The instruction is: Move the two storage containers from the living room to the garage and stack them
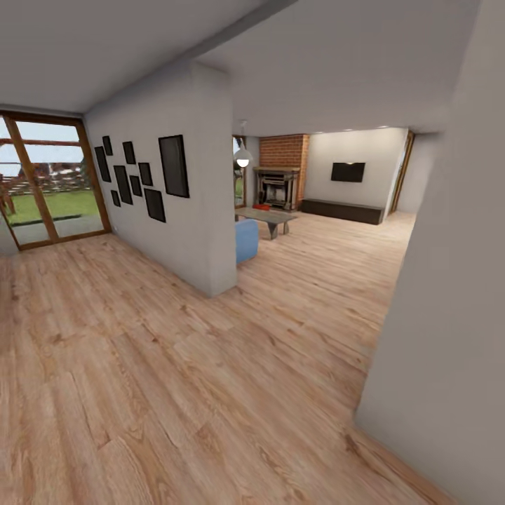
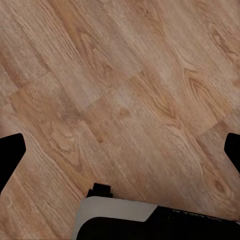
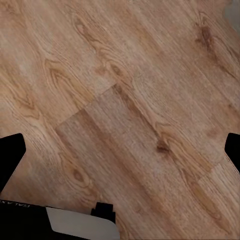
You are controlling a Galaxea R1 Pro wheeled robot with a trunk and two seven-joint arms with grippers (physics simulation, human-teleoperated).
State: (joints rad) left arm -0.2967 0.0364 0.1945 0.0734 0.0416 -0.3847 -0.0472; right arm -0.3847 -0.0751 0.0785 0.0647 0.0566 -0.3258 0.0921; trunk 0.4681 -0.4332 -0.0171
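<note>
Far ahead in the head view, the living room (image 1: 330, 210) opens past a white dividing wall. A small rust-red shape (image 1: 261, 207) lies low by the brick fireplace (image 1: 279, 184); it is too small to tell whether it is a storage container. The corner of a pale blue sofa (image 1: 246, 240) pokes out behind the dividing wall. In the left wrist view my left gripper (image 2: 120, 150) hangs open over light wood planks, with nothing between its black fingertips (image 2: 11, 156). My right gripper (image 3: 120, 152) is open too, over the same bare planks.
The white dividing wall (image 1: 193, 210) carries several black frames and stands ahead to the left. A grey wall corner (image 1: 449, 315) is close on the right. Glass doors (image 1: 49, 182) with wooden frames look onto a garden at far left. A low coffee table (image 1: 270, 219) and a wall TV (image 1: 348, 172) are beyond.
</note>
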